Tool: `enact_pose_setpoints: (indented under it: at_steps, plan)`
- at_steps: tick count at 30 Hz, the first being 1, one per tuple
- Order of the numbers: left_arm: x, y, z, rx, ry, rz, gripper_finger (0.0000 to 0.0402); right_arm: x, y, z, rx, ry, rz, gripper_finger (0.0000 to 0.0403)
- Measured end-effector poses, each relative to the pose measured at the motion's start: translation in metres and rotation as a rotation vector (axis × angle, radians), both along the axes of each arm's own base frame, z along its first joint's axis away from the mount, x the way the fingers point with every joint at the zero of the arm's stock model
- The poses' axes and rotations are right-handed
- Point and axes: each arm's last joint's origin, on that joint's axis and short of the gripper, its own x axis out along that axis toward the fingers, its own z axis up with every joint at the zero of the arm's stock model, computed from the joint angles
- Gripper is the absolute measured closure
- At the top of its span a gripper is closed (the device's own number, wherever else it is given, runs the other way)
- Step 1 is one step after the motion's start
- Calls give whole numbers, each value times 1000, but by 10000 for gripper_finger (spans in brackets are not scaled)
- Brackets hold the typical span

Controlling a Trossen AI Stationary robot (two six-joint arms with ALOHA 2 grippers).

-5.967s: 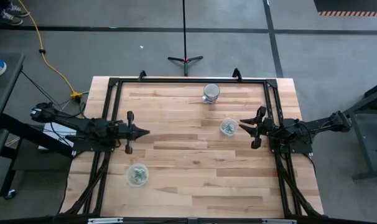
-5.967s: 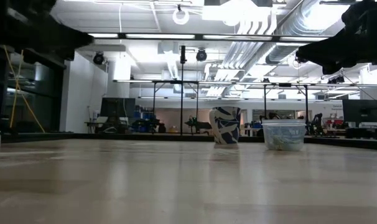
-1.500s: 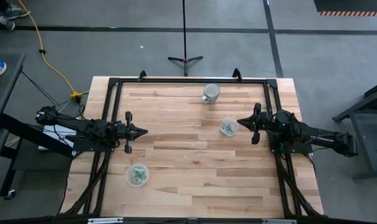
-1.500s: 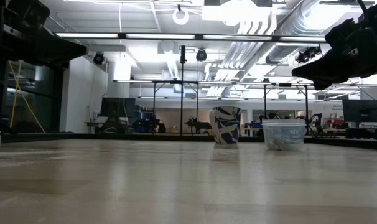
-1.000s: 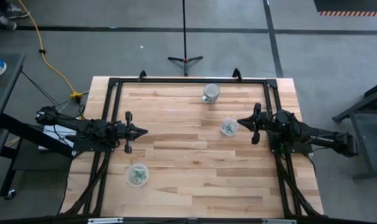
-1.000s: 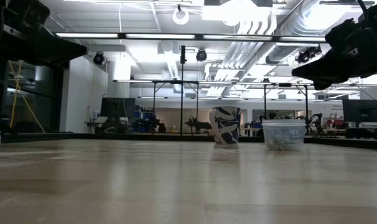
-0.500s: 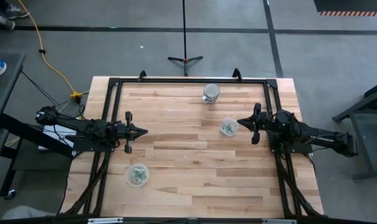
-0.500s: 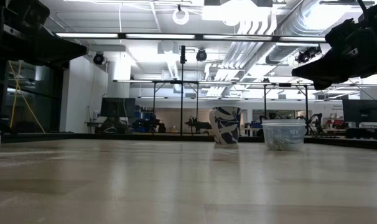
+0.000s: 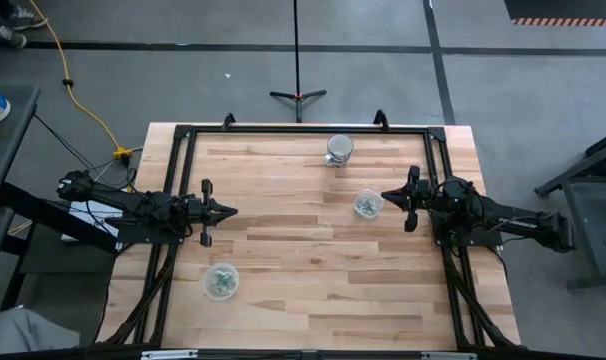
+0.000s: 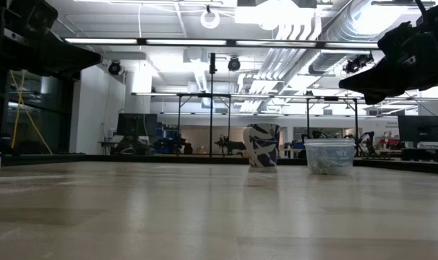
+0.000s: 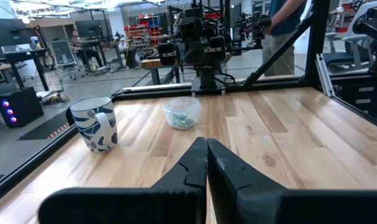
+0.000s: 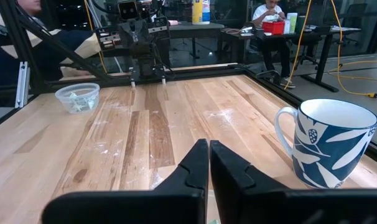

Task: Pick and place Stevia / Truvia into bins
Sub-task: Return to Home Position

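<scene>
Progress: judged all but done; no loose Stevia packets [image 9: 367, 206] seen on the table [image 9: 313, 300]; only parking remains
Bins: 2 o'clock cup [image 9: 368, 196] and 8 o'clock cup [image 9: 221, 272] each hold packets
Mug [image 9: 339, 149]: 12 o'clock; contents unclear
Left gripper [image 9: 228, 211]: 9 o'clock; fingers together, empty
Right gripper [image 9: 387, 197]: beside 2 o'clock cup; fingers together, empty

Packets [image 9: 368, 207] in cup [image 9: 357, 204] near the mug [image 9: 339, 149]: were too small to count. Person [image 11: 287, 12], well beyond the mug: was cropped above the chest.
</scene>
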Motion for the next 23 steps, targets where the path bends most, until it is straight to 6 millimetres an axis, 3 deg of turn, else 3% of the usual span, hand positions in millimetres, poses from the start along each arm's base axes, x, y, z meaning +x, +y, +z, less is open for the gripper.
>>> enact_pose_setpoints:
  at_steps: [23]
  plan:
    - [0, 0, 0, 0, 0, 0, 357, 0, 0, 0, 0, 0, 0, 394]
